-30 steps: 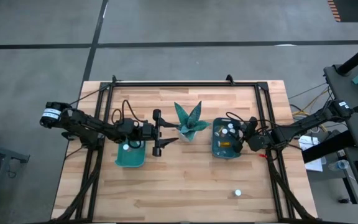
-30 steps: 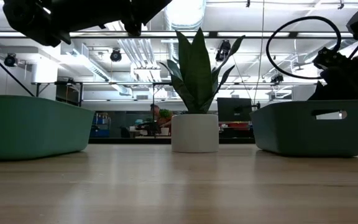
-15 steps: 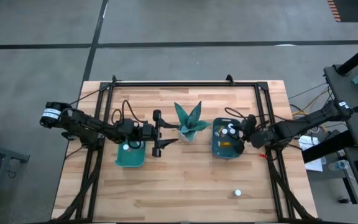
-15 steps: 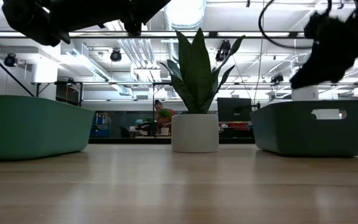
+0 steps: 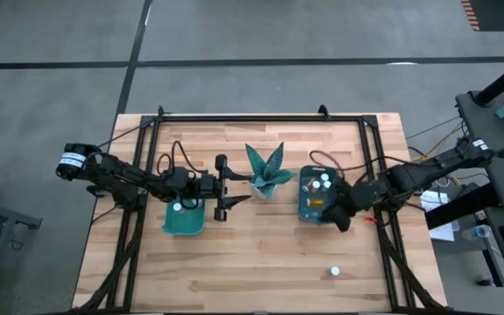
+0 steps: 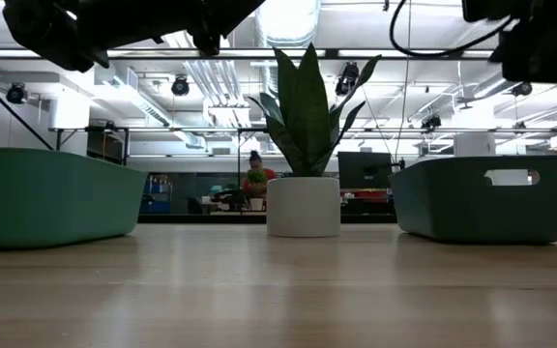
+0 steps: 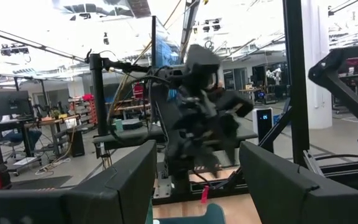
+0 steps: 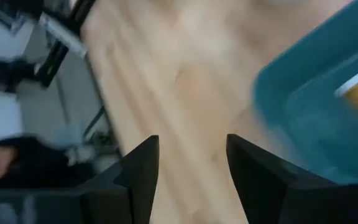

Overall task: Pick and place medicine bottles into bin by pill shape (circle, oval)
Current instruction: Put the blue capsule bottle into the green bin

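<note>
My left gripper (image 5: 220, 187) hangs open and empty above the table, between the left teal bin (image 5: 185, 221) and the plant ornament (image 5: 267, 172). One white-capped bottle (image 5: 178, 207) lies in the left bin. The right teal bin (image 5: 305, 208) holds several bottles, white caps (image 5: 320, 182) and an orange body (image 5: 318, 203). My right gripper (image 5: 339, 217) is open and empty above the right bin's near right corner; its wrist view (image 8: 191, 142) looks down on bare table and that corner (image 8: 328, 106). One white-capped bottle (image 5: 334, 272) stands on the table near the front edge.
The plant in its white pot (image 6: 303, 206) stands between the two bins (image 6: 46, 193) (image 6: 486, 198). Black frame rails (image 5: 261, 118) run along the table's far edge and sides. Bare wood (image 5: 261, 262) lies toward the near edge. A person shows far off in the room (image 6: 255, 174).
My right gripper has risen from beside the right bin's right wall and swung toward the table's near edge, ending above the bin's near right corner. It has turned as it went.
</note>
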